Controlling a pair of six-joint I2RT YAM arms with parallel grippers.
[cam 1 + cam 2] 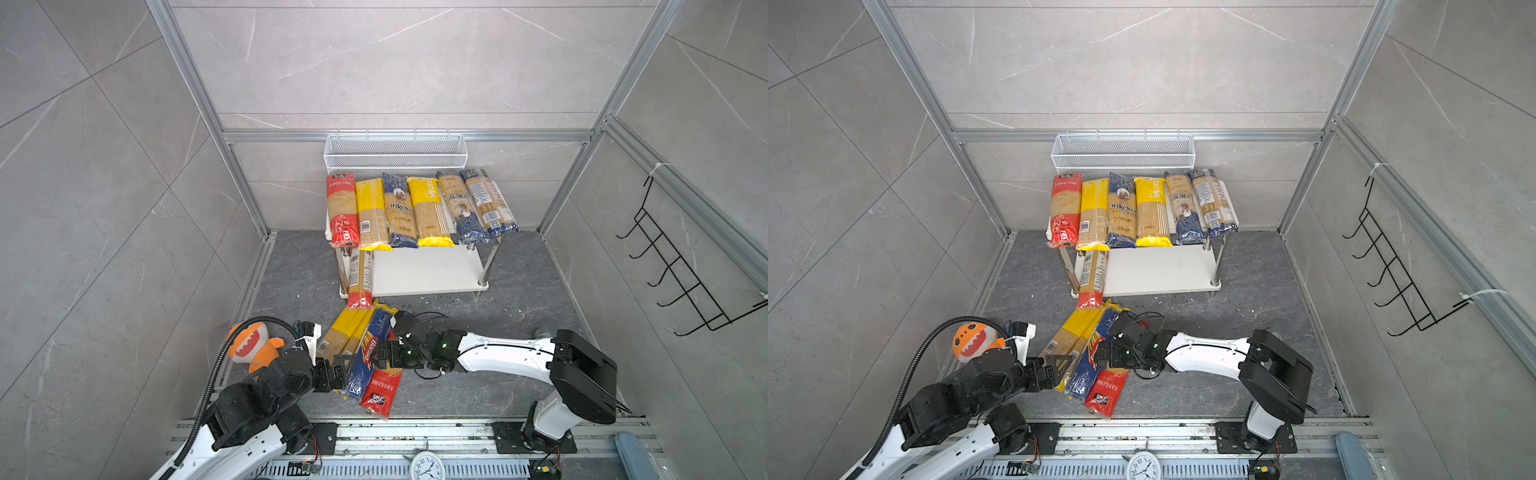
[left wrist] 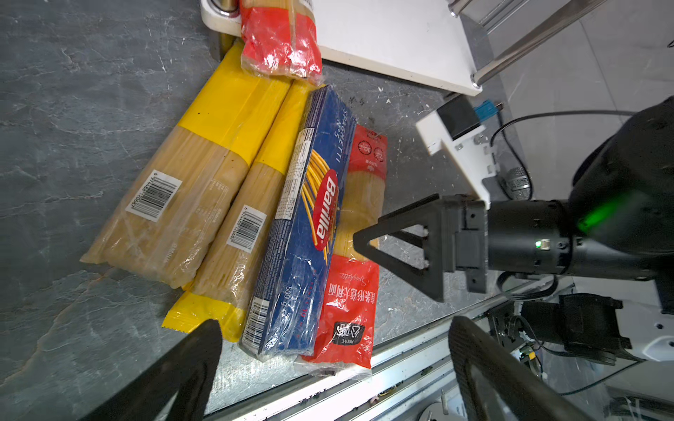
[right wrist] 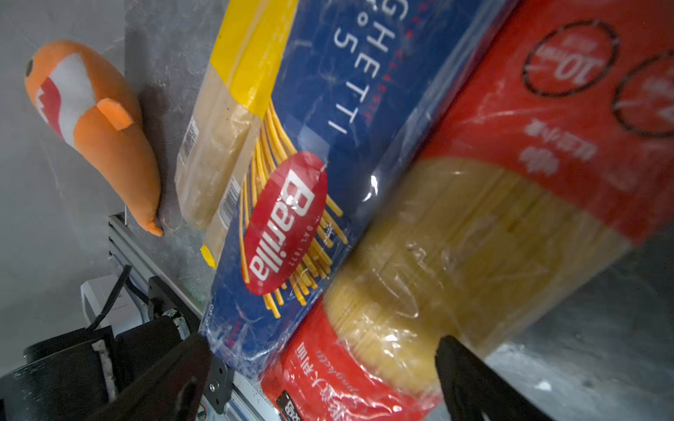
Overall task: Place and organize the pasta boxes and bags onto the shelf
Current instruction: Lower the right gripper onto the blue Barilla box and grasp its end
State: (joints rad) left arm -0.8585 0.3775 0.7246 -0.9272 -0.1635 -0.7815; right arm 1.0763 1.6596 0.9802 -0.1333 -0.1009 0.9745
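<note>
Both wide: left end effector (image 2: 335, 322), right end effector (image 3: 321, 339) | basket (image 1: 395, 151): top views only

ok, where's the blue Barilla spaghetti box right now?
In a top view the blue Barilla spaghetti box lies on the grey floor, centre-left near the front rail, between two yellow-ended clear packets and a red-ended clear packet.

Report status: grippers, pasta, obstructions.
Left gripper open, right gripper open, both at floor pile of four. Six packets on shelf top. Red-ended packet overhangs lower tier onto pile.
</note>
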